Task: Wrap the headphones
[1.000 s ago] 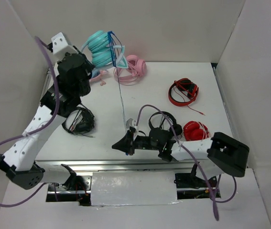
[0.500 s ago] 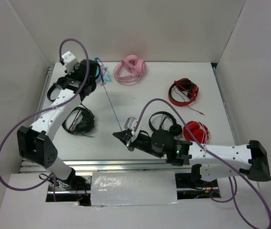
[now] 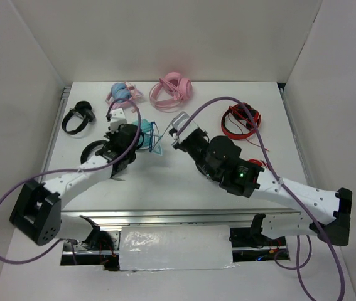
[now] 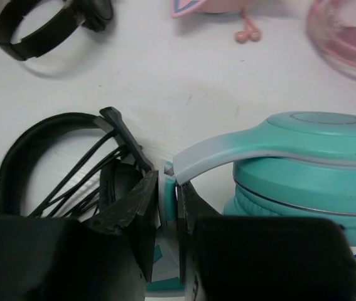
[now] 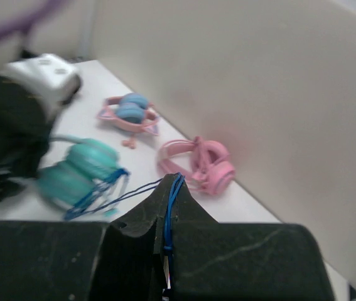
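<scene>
Left wrist view: left end effector [image 4: 168, 191] clenched on pale headband [image 4: 228, 150], anchoring teal headphones [image 4: 303, 163] low at left-centre of worktop [image 4: 215, 81]. Right end effector [image 5: 167, 200] pinches dark-blue cable [image 5: 112, 199], drawn sideways, likely for winding round cups.

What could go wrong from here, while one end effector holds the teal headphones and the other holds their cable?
1. The right end effector holds the thin blue cable between shut fingers; a hard pull might slip it free or strain it.
2. The left end effector grips the teal headphones only by the narrow headband, so they may twist.
3. The black headphones lie close beside that end effector; the blue cable could snag on them.
</scene>
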You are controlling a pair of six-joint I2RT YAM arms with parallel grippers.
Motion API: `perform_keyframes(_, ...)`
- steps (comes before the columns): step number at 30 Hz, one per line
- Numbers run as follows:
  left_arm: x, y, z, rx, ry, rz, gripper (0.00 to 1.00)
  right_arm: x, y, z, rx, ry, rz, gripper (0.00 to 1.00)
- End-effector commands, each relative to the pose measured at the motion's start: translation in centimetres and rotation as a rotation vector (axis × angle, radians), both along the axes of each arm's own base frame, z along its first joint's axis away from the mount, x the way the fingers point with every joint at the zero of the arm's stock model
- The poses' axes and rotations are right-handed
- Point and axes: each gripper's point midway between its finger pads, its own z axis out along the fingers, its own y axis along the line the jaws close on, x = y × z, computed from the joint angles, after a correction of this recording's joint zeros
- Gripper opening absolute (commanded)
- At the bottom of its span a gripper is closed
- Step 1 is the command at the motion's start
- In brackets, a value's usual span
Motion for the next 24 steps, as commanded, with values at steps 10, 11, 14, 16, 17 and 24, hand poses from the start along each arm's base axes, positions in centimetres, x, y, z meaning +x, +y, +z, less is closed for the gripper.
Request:
perform_keyframes(10,-5.9,-8.9,2.5,-0.221,-0.190,-0.637,0.00,7.9,-5.4,5.5,-0.042,-0.063,-0.030,0.00)
perform_keyframes(11,-6.5,-9.0,2.7,-0.223,-0.201,-0.660,0.00,8.4,-5.5,5.2,-0.048,-0.058,-0.027,0.00)
perform_keyframes(14,-8.2,-9.6,2.1,-0.247,-0.181,-0.712,0.00,10.0,-6.2,5.2,-0.020,-0.026,-0.014,0.00)
perform_keyframes(16,-9.4,-10.5,2.0,-0.259,-0.181,-0.778,0.00,11.1,-6.8,4.7,-0.002,-0.008,-0.017,0.00)
perform_keyframes(17,-9.9,-10.5,2.8,-0.265,-0.206,-0.798,0.00,11.6,-7.3,4.6,0.009,-0.002,-0.032,0.00)
perform_keyframes(24,-13.2,-11.3,7.6,-0.348,-0.346,-0.936,0.00,15.8,-8.5,-2.5,0.029,0.193,0.067,0.00)
